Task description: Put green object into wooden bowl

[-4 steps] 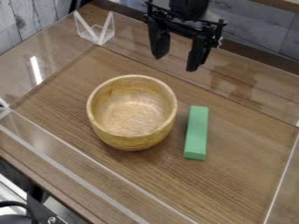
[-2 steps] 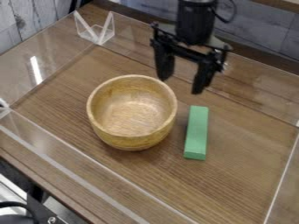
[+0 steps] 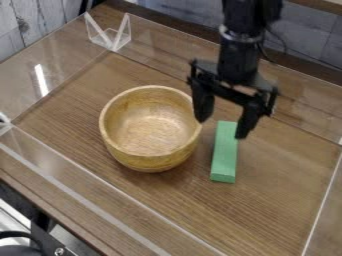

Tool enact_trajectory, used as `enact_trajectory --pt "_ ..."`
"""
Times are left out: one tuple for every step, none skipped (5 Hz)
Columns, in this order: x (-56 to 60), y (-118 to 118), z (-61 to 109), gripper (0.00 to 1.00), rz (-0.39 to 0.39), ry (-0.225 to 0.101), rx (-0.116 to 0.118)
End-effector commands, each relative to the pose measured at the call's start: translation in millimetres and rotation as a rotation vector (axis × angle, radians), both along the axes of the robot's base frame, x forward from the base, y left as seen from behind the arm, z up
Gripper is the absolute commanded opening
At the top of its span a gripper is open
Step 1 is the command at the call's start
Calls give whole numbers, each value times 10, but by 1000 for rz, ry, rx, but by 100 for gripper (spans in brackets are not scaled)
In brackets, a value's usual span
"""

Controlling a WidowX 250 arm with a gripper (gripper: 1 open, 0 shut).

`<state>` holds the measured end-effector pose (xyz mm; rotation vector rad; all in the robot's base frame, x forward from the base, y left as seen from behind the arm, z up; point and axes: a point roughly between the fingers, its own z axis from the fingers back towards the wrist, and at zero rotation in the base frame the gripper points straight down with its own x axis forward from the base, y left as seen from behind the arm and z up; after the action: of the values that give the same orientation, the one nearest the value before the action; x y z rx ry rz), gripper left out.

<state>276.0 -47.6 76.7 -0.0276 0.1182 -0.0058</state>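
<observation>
A black pincer [image 3: 227, 111], pointing straight down with its jaws spread wide, hangs over the far end of a bright green block [image 3: 225, 154] lying flat on a wood-grain tabletop [image 3: 147, 205]. A round wooden bowl [image 3: 152, 127] stands empty just beside the block, at its 9 o'clock. Clear panels [image 3: 107, 33] edge the tabletop.
</observation>
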Motion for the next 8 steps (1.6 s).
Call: enact_trajectory --pt "48 -66 -77 100 10 -47 -13" --pt "37 -144 -315 100 126 -59 -17" --pt "20 -235 -478 100 201 -71 -16" --pt "86 -269 -431 100 272 -76 -16" --pt "144 -288 -406 100 335 -79 -13" --pt "47 -210 -442 100 259 -79 -13" --pt "-30 -135 -471 100 184 -80 -14" --pt "-47 -267 -457 100 182 -78 -12"
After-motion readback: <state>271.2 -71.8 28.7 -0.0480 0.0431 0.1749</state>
